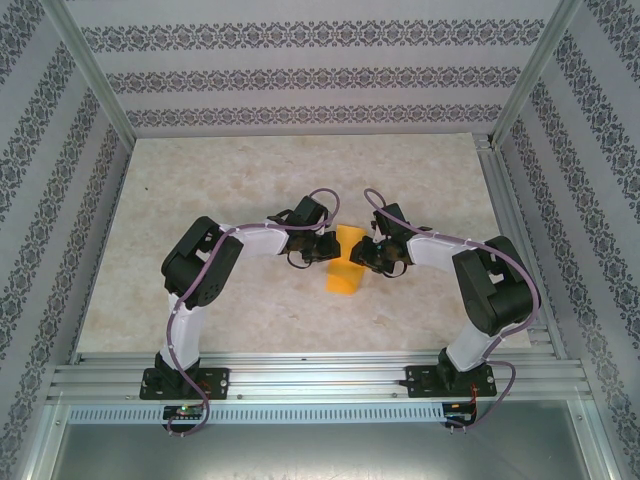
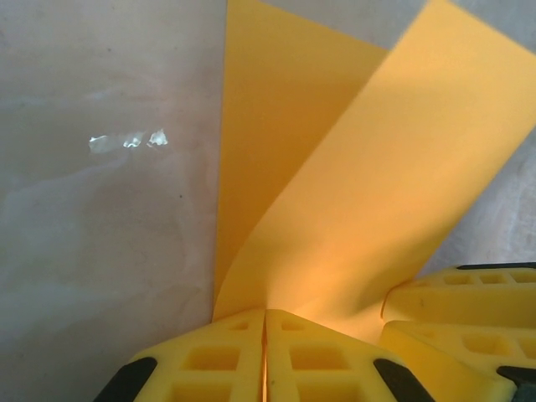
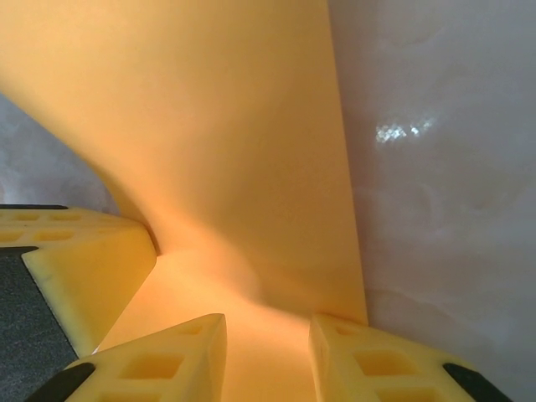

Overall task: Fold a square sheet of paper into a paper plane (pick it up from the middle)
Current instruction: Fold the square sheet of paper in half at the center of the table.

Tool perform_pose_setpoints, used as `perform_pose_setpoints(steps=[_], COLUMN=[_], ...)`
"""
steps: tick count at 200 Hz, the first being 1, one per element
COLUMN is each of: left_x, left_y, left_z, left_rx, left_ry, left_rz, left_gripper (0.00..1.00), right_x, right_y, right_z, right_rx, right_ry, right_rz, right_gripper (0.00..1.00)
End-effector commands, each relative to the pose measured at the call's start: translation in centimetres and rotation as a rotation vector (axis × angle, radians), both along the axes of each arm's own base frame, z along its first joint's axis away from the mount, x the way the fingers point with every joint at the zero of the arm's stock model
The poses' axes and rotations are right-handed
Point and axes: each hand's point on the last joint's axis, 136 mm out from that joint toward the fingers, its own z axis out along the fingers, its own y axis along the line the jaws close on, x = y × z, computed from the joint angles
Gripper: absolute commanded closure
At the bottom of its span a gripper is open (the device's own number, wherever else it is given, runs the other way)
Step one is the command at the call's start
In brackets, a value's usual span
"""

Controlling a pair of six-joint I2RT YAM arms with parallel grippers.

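The square sheet of paper (image 1: 347,264), orange-yellow, lies mid-table between the two grippers, bent so that one flap rises off the table. My left gripper (image 2: 265,313) is shut on the sheet's (image 2: 352,193) left edge, pads pressed together on it. In the top view the left gripper (image 1: 322,247) is at the sheet's left side. My right gripper (image 3: 268,331) stands open, the sheet (image 3: 218,142) passing through the wide gap between its fingers; from above the right gripper (image 1: 371,252) is at the sheet's right side. The paper plane is out of view.
The pale marbled table (image 1: 220,190) is bounded by patterned walls and metal posts, with an aluminium rail (image 1: 320,375) at the near edge. The two grippers sit close together; the right fingers (image 2: 469,314) appear in the left wrist view, and a left finger (image 3: 84,260) in the right wrist view.
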Motion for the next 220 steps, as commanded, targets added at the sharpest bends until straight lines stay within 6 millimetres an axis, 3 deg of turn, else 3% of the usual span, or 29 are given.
perform_pose_setpoints(steps=[1, 21, 44, 80, 106, 125, 154, 187, 220], left_x=[-1.3, -1.4, -1.4, -1.5, -1.6, -1.6, -1.7, -1.7, -1.7], left_y=[0.7, 0.6, 0.4, 0.4, 0.4, 0.4, 0.5, 0.5, 0.4], left_z=[-2.5, -2.5, -2.4, -2.4, -2.4, -2.4, -2.5, -2.4, -2.4], left_rx=[0.083, 0.083, 0.081, 0.082, 0.085, 0.087, 0.089, 0.089, 0.088], left_ry=[0.042, 0.042, 0.042, 0.042, 0.042, 0.041, 0.045, 0.044, 0.042], left_rz=[-0.023, -0.025, -0.027, -0.031, -0.038, -0.039, -0.039, -0.04, -0.042], left_gripper=[0.89, 0.89, 0.89, 0.89, 0.89, 0.89, 0.89, 0.89, 0.89], right_x=[-0.5, -0.7, -1.5, -2.8, -4.1, -4.5, -3.9, -3.5, -4.1], right_y=[-0.3, 0.5, 1.0, 1.6, 0.0, -0.7, -0.4, 1.6, 2.7], right_z=[1.4, 3.0, 2.9, 1.1, -1.6, -2.1, -0.4, 2.7, 2.2], right_rx=[0.02, 0.088, 0.131, 0.148, 0.058, 0.014, 0.022, 0.114, 0.147], right_ry=[-0.022, -0.059, -0.045, 0.009, 0.08, 0.097, 0.059, -0.011, 0.002], right_rz=[0.01, 0.023, 0.033, 0.06, 0.036, 0.036, 0.05, 0.083, 0.097], right_gripper=[0.66, 0.66, 0.66, 0.67, 0.67, 0.68, 0.67, 0.66, 0.66])
